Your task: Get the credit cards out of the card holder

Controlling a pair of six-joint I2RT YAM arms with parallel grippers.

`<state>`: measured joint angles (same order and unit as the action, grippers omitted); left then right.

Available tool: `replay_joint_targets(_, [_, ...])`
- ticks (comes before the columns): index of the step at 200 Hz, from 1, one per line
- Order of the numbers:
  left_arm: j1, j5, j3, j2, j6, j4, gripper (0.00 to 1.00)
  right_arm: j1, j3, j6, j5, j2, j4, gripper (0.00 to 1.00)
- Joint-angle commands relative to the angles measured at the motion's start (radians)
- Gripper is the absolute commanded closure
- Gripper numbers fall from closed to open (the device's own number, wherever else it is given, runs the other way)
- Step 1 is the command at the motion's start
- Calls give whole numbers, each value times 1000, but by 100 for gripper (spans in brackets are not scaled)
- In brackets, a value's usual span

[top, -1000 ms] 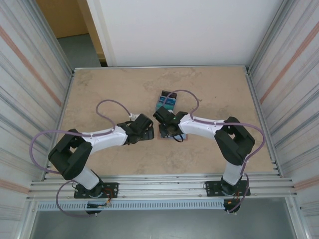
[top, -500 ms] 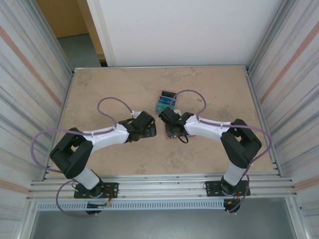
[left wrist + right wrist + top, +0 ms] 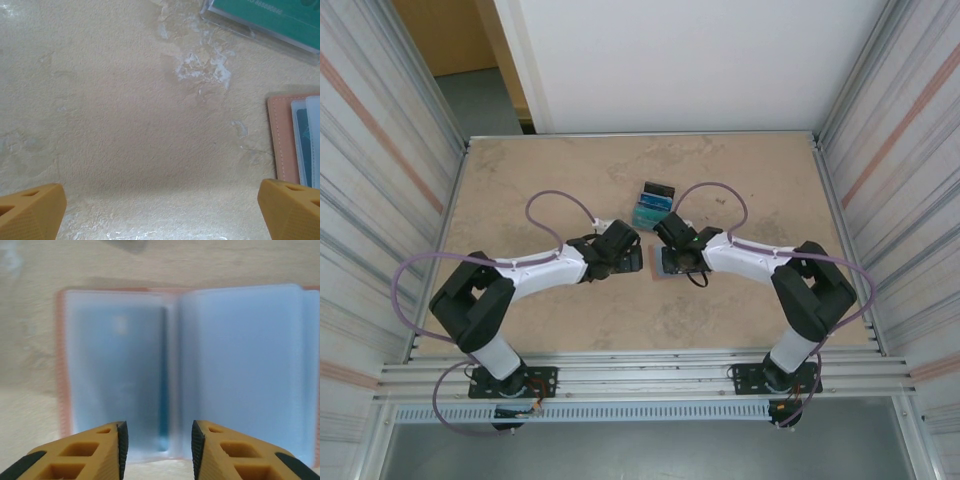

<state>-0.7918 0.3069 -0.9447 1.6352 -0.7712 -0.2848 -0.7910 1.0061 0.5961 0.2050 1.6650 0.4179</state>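
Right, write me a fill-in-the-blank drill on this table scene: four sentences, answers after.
1. The salmon-brown leather-like folding card holder lies unfolded, showing its ____ inside.
2. The stacked teal, light blue and black plastic cards lie on the ____, apart from the holder.
3. The right arm's jaws hover directly above the ____.
4. The left arm's jaws stand wide ____, with nothing between them.

Missing words: blue-grey; table; holder; open.
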Motion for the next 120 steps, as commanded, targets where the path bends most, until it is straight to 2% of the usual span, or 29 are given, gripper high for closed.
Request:
replay_joint_targets(1, [19,0,6,-9,-68,-23,1,-30,41,-37,-1,-12,4,50])
replay_joint_targets(14, [38,-7,31,-28,-91,-15,1,-35,54,-26,1,11,9,46])
replay_joint_targets(73, [66,-16,58,-61,-82,-10,1,-15,103,-36,16,118,4,42])
replay_joint_targets(91, [66,-20,58,-57,-83,-8,1,-4,103,-32,6,137,0,43])
replay_joint_targets(120, [66,-27,61,-51,-84,0,1,9,89,-25,-13,151,-14,51])
